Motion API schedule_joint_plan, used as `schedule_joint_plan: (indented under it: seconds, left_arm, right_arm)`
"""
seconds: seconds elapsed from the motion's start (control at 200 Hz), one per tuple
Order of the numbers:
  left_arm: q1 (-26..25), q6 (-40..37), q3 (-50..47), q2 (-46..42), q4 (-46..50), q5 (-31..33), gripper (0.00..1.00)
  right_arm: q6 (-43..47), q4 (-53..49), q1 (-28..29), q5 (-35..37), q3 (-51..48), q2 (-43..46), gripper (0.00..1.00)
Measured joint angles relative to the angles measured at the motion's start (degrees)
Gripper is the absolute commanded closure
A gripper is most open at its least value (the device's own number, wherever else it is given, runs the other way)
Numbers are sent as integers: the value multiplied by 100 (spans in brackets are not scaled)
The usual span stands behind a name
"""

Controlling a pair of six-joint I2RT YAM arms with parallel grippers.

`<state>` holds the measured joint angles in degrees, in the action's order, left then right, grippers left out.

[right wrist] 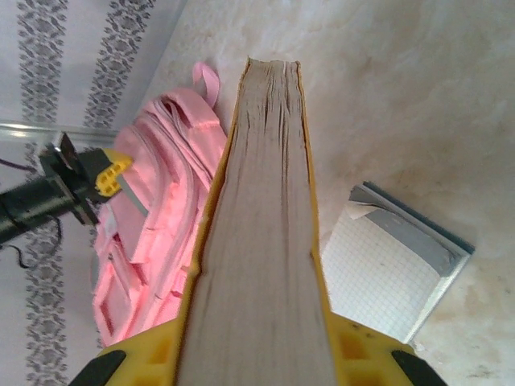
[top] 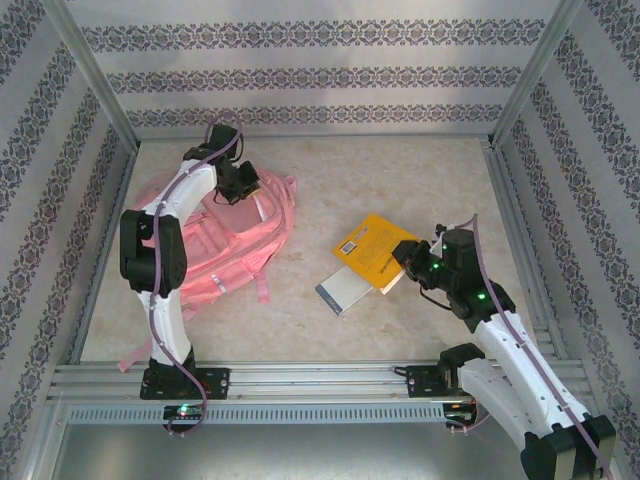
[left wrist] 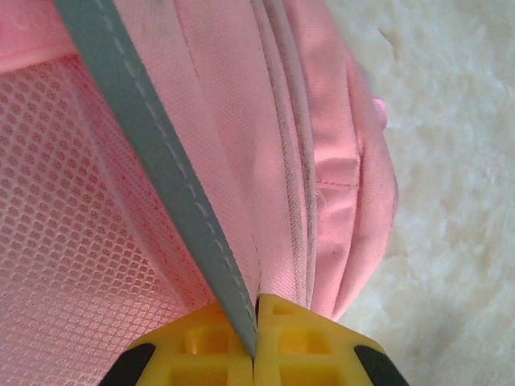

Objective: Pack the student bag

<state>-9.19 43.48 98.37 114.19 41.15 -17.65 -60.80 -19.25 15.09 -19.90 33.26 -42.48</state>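
**Packing status: bag gripped, nothing loaded yet**

1. We locate the student bag (top: 225, 245) lying flat on the left part of the table (top: 420, 170), well apart from the items to be packed.
2. The left gripper (left wrist: 256, 322) sits at the far end of the bag. Its yellow fingers (left wrist: 201, 346) are fully closed and pinch a grey stitched strip (left wrist: 153, 153) of the bag's trim, beside the pink mesh. We judge that this grip is meant to lift or spread the opening. We cannot tell whether a compartment is unzipped.
3. The right gripper (right wrist: 257, 354) is clamped on a thick yellow book (right wrist: 261, 201). The book appears raised off the table, right of centre, with its page edges facing the wrist camera.
4. A squared-paper notebook (right wrist: 394, 273) lies on the table just beside and below the book.

Remaining, by our assessment: open the bag, insert the book, then the notebook. No item appears to be inside the bag so far.
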Motion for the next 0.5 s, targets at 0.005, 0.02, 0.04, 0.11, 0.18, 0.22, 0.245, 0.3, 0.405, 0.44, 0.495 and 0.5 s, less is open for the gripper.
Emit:
schedule_joint_plan:
  seconds: [0.005, 0.02, 0.04, 0.11, 0.18, 0.22, 0.245, 0.3, 0.405, 0.44, 0.495, 0.5]
  left_arm:
    - [-11, -7, 15, 0, 11, -2, 100]
    - [-46, -26, 70, 11, 59, -7, 100]
    - [-111, -72, 157, 22, 127, -13, 100]
    - [-354, -223, 501, 50, 435, -28, 100]
    - [-636, -398, 846, 52, 756, -81, 100]
    - [-780, -485, 1010, 50, 892, -144, 100]
    - [-859, -542, 1075, 28, 938, -192, 100]
    - [-992, -636, 1106, -55, 977, -332, 100]
    - [-1108, -822, 1106, -343, 1154, -640, 100]
    - [-1106, -874, 1097, -472, 1207, -721, 100]
    - [-1093, -946, 1043, -732, 1259, -811, 100]
    - [-1091, -951, 1036, -750, 1266, -820, 100]
  right_arm:
    - [9, -13, 0, 2, 7, -4, 100]
    - [46, -52, 0, 13, 46, -17, 100]
    - [98, -92, 0, 26, 87, -35, 100]
    - [302, -269, 0, 105, 295, -90, 100]
    - [540, -433, 0, 210, 540, -136, 100]
    - [678, -520, 0, 280, 693, -160, 100]
    - [767, -573, 0, 321, 785, -175, 100]
    - [951, -651, 0, 409, 979, -208, 100]
    - [1274, -758, 0, 555, 1305, -284, 100]
    - [1349, -782, 0, 579, 1384, -308, 100]
    - [1473, -828, 0, 608, 1499, -354, 100]
    - [1486, -835, 0, 614, 1510, -358, 100]
